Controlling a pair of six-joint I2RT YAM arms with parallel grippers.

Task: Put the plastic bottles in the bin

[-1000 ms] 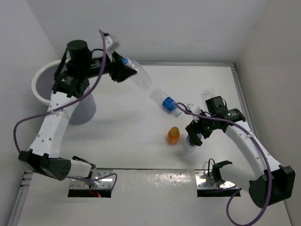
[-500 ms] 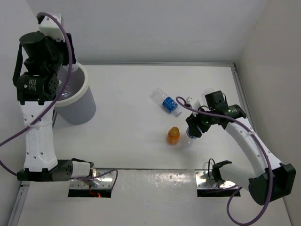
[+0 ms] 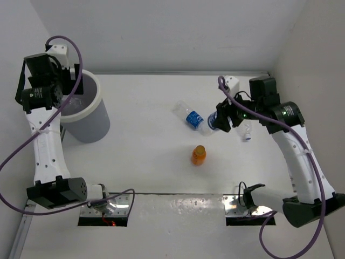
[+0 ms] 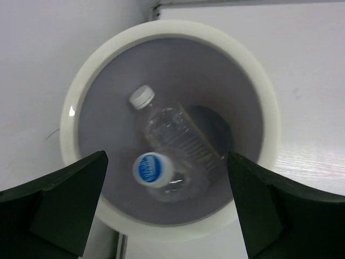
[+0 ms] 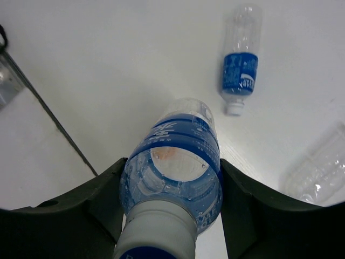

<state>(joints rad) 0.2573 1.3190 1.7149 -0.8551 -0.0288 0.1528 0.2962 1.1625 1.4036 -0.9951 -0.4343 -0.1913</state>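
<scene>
Top view as the clock face, arm bases at 6.

- Bin stands at 10, against the far-left corner. Two bottles lie inside: a clear one with a white cap and a blue-capped one.
- Left gripper hangs straight over the bin mouth, fingers spread wide and holding nothing.
- Right gripper sits at 2, fingers clamped on the neck end of a blue-label bottle. The base points down and looks clear of the table.
- On the table: another blue-label bottle lies on its side at 1 near the middle. The orange bottle stands at 4, near the middle. A clear bottle lies beside the right arm.

Step in hand, as I read it: hand the held bottle to the left gripper, which takes it to the bin.

- The bin is well apart, right across the table toward 10, a long reach for the right arm.
- Keep the squeeze firm, since thin plastic can buckle and slip.
- Travel high enough to pass over the lying bottle.
- The left arm should leave the bin mouth first, to meet the right one.
- Open only once the left gripper has hold of the bottle.
</scene>
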